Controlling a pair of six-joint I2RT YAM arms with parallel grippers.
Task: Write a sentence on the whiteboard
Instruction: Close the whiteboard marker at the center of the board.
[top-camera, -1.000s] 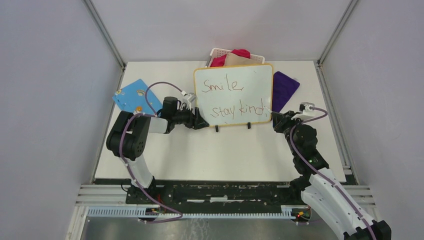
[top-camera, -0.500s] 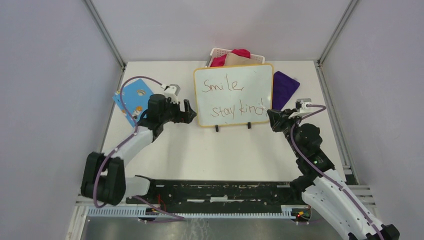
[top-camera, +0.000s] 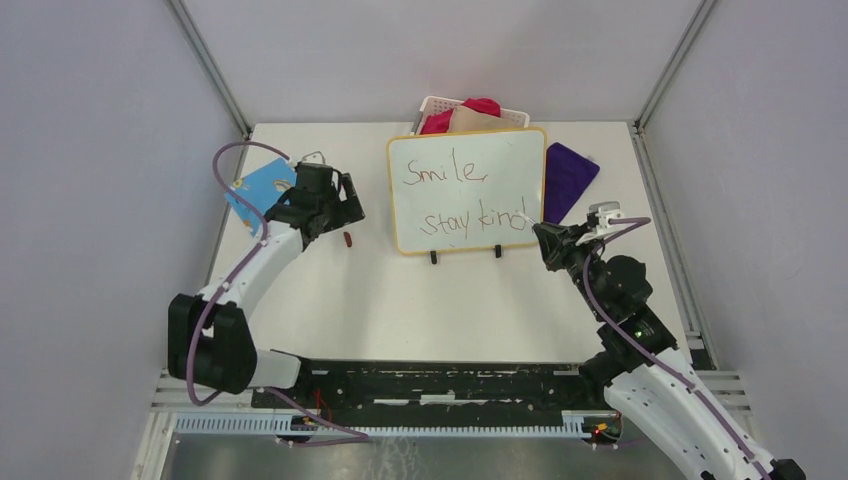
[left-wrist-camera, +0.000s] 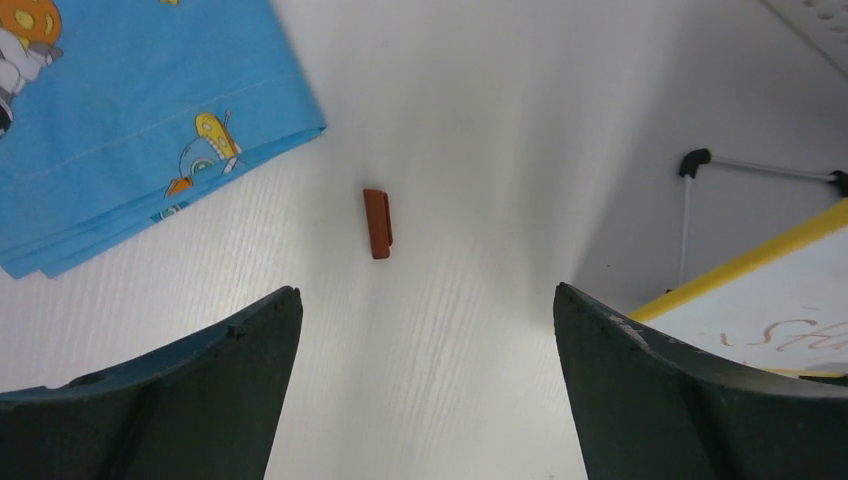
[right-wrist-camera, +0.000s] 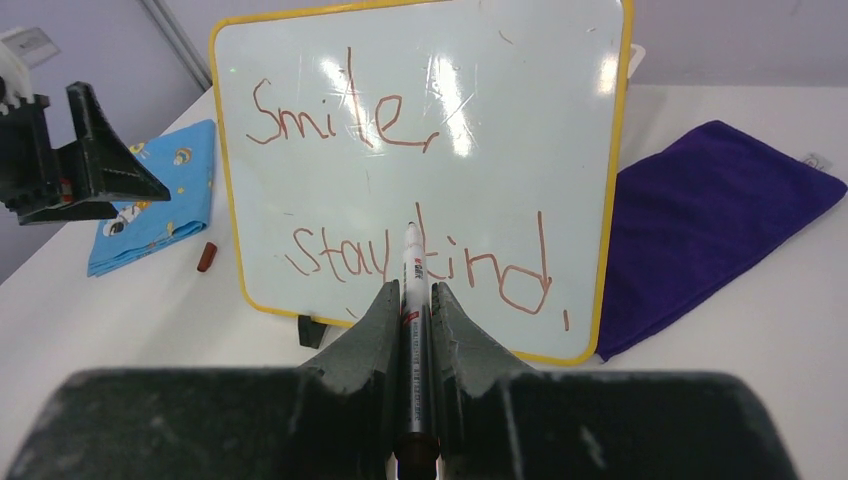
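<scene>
– So, nearest first: what of the right gripper (right-wrist-camera: 412, 290)?
– Narrow, clamped on a marker (right-wrist-camera: 413, 265). The tip is aimed at the board; whether it touches cannot be told.
– The left gripper (left-wrist-camera: 425, 292)?
– Spread wide, holding nothing, over the table (left-wrist-camera: 480, 150). A small red cap (left-wrist-camera: 377, 223) lies below it, near a blue cloth (left-wrist-camera: 120, 130).
– The whiteboard (top-camera: 510, 160)?
– Upright on black feet, mid-table. The sentence (right-wrist-camera: 330, 112) reads "Smile," over "stay kind". A purple cloth (top-camera: 568, 178) lies to its right, a basket (top-camera: 435, 105) behind.
</scene>
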